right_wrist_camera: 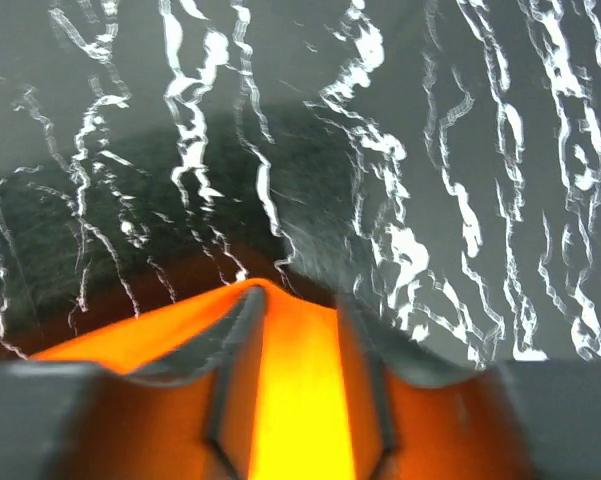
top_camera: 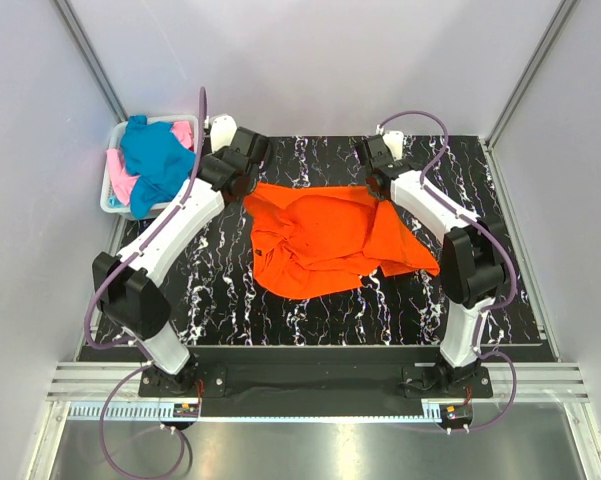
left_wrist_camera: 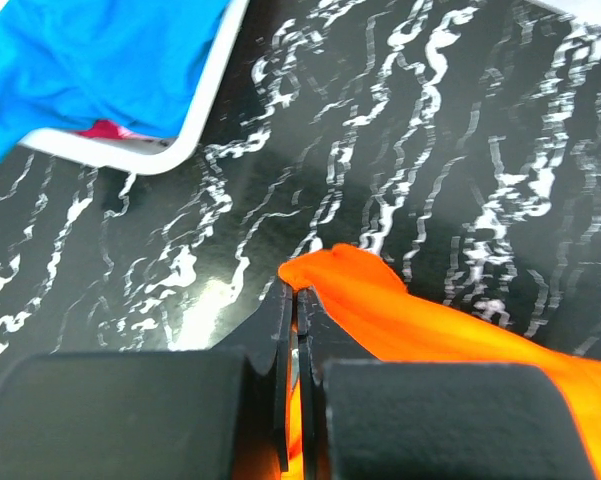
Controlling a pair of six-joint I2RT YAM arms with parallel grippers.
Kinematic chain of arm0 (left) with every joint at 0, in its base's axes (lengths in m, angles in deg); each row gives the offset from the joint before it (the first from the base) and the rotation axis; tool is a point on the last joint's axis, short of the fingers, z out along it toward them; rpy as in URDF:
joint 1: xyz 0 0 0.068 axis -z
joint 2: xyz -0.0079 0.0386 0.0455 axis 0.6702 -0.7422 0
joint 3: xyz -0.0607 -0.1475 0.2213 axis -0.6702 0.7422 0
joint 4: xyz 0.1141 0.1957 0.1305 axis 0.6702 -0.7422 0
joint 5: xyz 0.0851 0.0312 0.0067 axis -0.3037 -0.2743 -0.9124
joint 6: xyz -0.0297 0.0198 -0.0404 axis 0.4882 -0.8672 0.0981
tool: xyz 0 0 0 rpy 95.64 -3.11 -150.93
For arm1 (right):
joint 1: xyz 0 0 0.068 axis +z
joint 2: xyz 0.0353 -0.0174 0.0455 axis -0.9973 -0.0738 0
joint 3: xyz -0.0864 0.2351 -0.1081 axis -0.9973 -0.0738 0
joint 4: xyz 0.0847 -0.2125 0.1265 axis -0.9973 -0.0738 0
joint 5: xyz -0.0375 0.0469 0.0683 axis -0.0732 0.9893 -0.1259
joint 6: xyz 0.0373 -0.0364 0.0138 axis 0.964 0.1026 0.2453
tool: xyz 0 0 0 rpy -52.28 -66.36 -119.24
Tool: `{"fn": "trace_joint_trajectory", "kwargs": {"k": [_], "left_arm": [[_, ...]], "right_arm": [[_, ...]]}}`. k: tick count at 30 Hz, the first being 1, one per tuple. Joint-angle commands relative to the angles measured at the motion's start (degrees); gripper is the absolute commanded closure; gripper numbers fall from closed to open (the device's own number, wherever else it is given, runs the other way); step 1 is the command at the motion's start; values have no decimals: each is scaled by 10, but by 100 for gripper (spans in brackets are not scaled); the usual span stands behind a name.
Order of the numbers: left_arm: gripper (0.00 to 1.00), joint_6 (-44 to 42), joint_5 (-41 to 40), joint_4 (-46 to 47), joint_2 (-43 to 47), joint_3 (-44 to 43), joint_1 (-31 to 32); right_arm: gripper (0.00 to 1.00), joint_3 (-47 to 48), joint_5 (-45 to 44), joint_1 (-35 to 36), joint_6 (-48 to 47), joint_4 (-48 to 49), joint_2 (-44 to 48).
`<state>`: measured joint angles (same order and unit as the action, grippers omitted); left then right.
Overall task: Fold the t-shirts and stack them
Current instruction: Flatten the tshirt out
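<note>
The orange t-shirt (top_camera: 320, 240) lies crumpled and spread on the black marbled table (top_camera: 480, 290). My left gripper (top_camera: 248, 185) is at its far left corner, shut on a pinch of orange cloth (left_wrist_camera: 420, 320) that sticks out past the tips of the left gripper (left_wrist_camera: 296, 292). My right gripper (top_camera: 377, 185) is at the shirt's far right corner. In the right wrist view the right gripper (right_wrist_camera: 300, 305) has its jaws apart, with orange cloth (right_wrist_camera: 295, 400) lying loose in the gap. The teal-blue t-shirt (top_camera: 155, 160) and the pink t-shirt (top_camera: 185, 132) are heaped in the basket.
The white plastic basket (top_camera: 108, 190) stands off the table's far left corner, close behind my left arm; its rim (left_wrist_camera: 195, 130) shows in the left wrist view with teal cloth (left_wrist_camera: 90, 60) hanging over it. Grey walls enclose the table.
</note>
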<state>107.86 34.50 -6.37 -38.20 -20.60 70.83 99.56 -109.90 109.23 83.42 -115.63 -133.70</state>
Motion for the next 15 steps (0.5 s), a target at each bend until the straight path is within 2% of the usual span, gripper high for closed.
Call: {"fn": "trace_joint_trajectory", "kwargs": {"k": [1,3,7,10,11,15], "left_arm": [[100,15,-45,9,41,14,-7],[100,15,-41,10,43,23,-7],[100,14,-31,10,43,31,-7],[100,12,-25,9,37,35,-6],[100,12,-23,10,36,39,-7],[100,12,-13,11,31,47,-7]], "right_arm": [[43,21,23,-9,-56,40,-3],[35,11,8,-9,-36,46,19],[34,-65,-3,-9,-13,85,89],[36,-118,47,-10,2,88,144],[37,-132,102,-9,3,87,156],[46,-223,202,11,30,97,221]]}}
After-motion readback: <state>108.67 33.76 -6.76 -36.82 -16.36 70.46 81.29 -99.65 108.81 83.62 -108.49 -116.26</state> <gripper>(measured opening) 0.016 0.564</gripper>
